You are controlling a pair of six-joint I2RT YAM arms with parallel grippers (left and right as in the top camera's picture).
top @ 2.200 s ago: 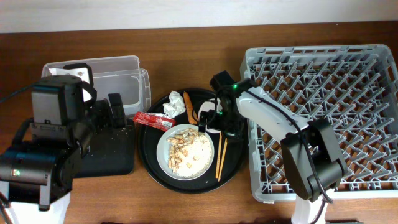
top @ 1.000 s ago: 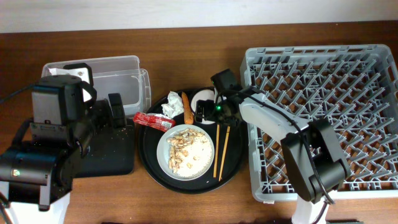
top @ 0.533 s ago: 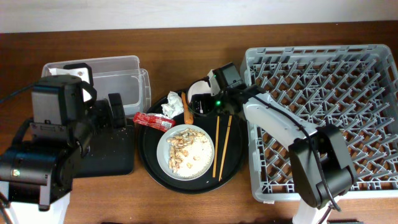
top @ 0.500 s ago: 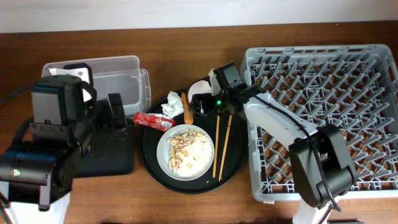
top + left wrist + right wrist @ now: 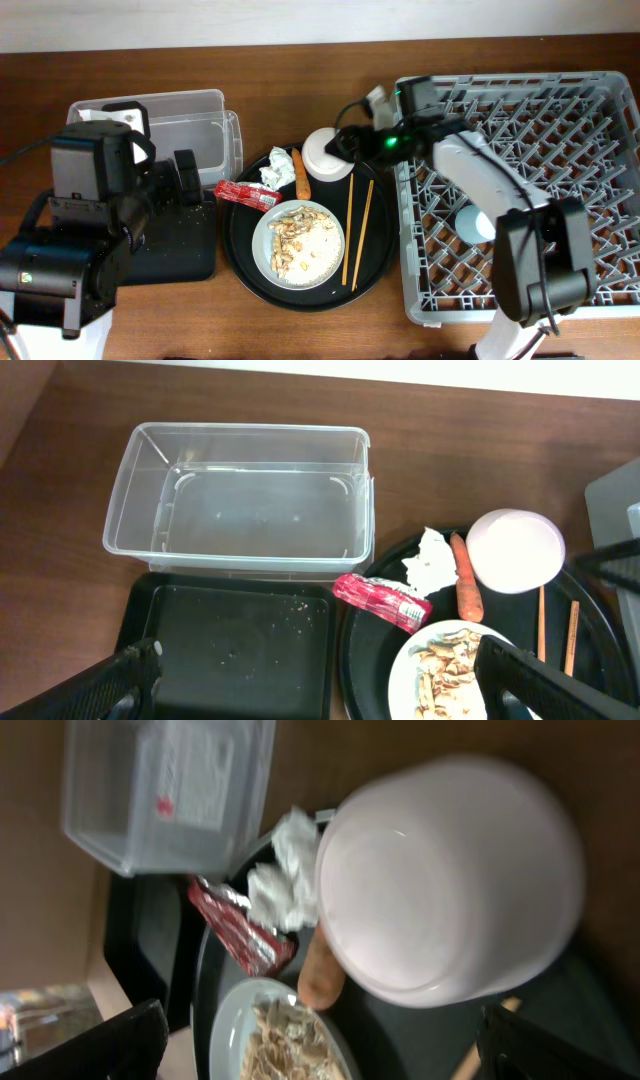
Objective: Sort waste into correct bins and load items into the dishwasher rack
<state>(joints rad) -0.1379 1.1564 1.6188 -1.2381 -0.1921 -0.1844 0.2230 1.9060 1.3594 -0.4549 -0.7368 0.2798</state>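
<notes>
Hiding part of carrot piece, white bowl

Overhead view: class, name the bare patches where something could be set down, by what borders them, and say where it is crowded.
Free: inside the clear tub, the black rectangular tray in front of it, and most of the dishwasher rack beyond the light-blue cup. Crowded: the round black tray, filled by plate, bowl, chopsticks, wrapper, tissue.

I see a large round black tray lying flat near the middle of the brown wooden worktop; a pale wall runs along the worktop's far edge; a thin black cable crosses the wood at far left.
</notes>
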